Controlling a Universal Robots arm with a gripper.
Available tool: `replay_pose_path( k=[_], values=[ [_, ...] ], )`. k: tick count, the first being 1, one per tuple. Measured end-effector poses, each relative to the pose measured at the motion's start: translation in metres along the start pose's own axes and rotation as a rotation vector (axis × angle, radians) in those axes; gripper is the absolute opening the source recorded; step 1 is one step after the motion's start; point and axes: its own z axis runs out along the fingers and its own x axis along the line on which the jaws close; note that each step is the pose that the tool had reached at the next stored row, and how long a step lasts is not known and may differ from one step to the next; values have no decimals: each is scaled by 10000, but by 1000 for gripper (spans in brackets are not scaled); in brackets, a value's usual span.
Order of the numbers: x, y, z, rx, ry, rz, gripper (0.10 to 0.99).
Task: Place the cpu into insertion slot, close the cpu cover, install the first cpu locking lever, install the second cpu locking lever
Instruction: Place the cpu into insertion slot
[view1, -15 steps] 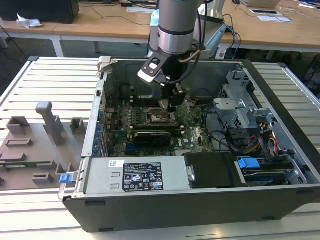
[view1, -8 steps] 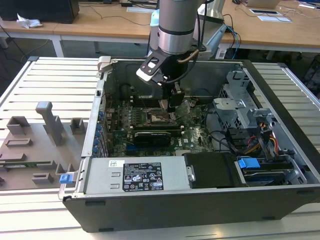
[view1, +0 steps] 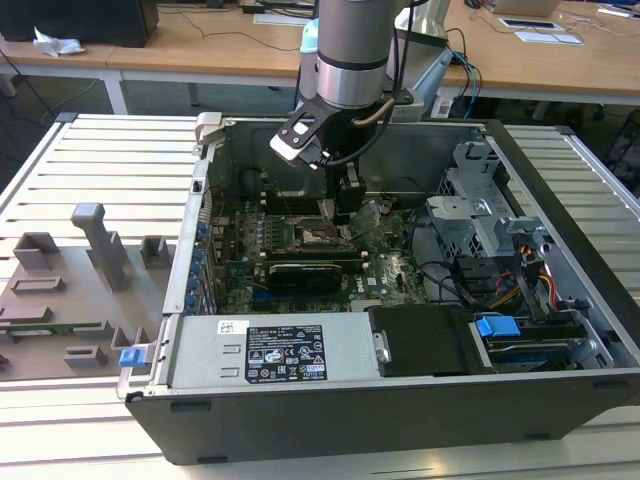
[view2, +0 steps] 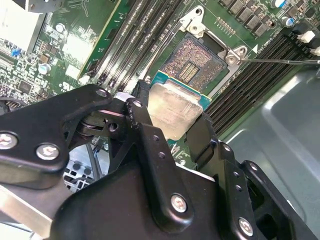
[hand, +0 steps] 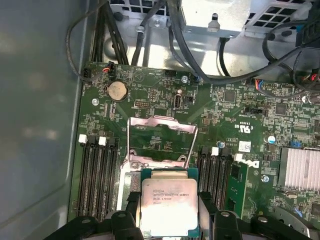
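Exterior view: gripper (view1: 338, 212) low inside the case (view1: 420, 150), over the board's (view1: 392, 270) middle; second wrist view: fingers (view2: 141, 99) pinched on the cpu (view2: 175, 112), which overlaps one edge of the bare slot (view2: 192, 65); first wrist view: cover (hand: 162, 136) standing open just beyond the cpu.

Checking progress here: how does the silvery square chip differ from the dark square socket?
The pale silvery square cpu is gripped between the black fingers; the dark square insertion slot lies empty. The cpu's face is smooth metal; the slot's centre is grainy with contacts. Both are square.
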Motion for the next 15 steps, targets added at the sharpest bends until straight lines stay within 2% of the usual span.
replay_pose_path(
  k=[8,15],
  values=[
    [0,0,1,0,-28,745,541],
    [0,0,1,-1,-41,1046,541]
  ],
)
